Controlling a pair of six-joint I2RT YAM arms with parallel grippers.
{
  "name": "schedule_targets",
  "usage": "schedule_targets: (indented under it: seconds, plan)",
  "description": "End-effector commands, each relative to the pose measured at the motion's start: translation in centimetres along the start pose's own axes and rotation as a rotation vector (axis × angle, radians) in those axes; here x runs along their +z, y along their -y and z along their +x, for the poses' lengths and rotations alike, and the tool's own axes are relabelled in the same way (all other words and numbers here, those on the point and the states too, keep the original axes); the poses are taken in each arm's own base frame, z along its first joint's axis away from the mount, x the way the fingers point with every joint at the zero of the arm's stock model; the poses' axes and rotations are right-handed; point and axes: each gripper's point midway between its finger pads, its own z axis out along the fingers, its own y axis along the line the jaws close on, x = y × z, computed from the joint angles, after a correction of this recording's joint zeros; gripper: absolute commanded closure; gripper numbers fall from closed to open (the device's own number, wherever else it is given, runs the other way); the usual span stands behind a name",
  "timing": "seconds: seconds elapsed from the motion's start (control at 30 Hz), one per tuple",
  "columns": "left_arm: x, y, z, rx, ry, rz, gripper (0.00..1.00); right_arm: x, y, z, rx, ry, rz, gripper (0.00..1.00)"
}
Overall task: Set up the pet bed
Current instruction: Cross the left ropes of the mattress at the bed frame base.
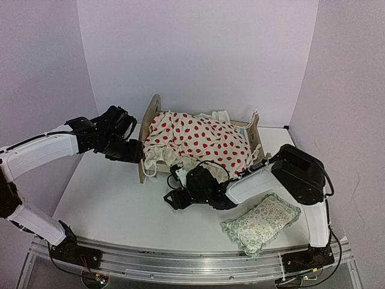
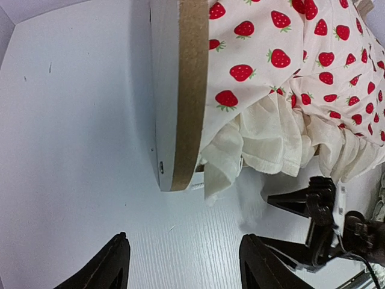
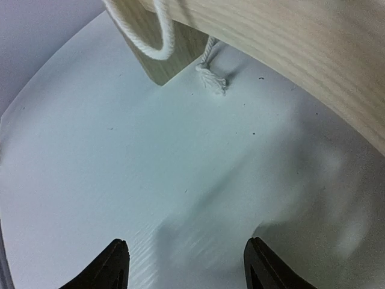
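The bed (image 1: 150,129) was seen at 12 o'clock on the table (image 1: 114,198), with the blanket (image 1: 198,141) heaped over it. The left fingers (image 2: 114,265), at its 9 o'clock, and the right fingers (image 3: 111,265), at its 6 o'clock, were spread and empty. It was judged that the cord (image 3: 157,36) could be snagged and the light bed dragged askew. The pillow (image 1: 261,223) was found at 4 o'clock.

A robot lab test cell.
Plain pale walls (image 1: 198,54) box in a white table (image 1: 108,205); a metal rail (image 1: 180,263) along its near edge carries bare wiring (image 1: 90,272).
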Motion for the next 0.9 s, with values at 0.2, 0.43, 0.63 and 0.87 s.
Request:
schedule_targets:
  seconds: [0.2, 0.43, 0.63, 0.87]
  plan:
    - [-5.1, -1.7, -0.4, -0.03, 0.16, 0.058, 0.35, 6.2, 0.6, -3.1, 0.056, 0.199, 0.016, 0.32]
    - [-7.2, -1.4, -0.2, -0.02, 0.238, 0.141, 0.36, 9.8, 2.1, -2.2, 0.037, 0.115, 0.114, 0.32]
    - [-7.7, -1.1, 0.0, -0.003, 0.269, 0.182, 0.37, 11.2, 3.1, -2.0, -0.015, 0.039, 0.212, 0.32]
    - [-8.6, -1.1, -0.3, 0.002, 0.31, 0.204, 0.37, 12.7, 3.4, -2.2, -0.091, 0.003, 0.293, 0.31]
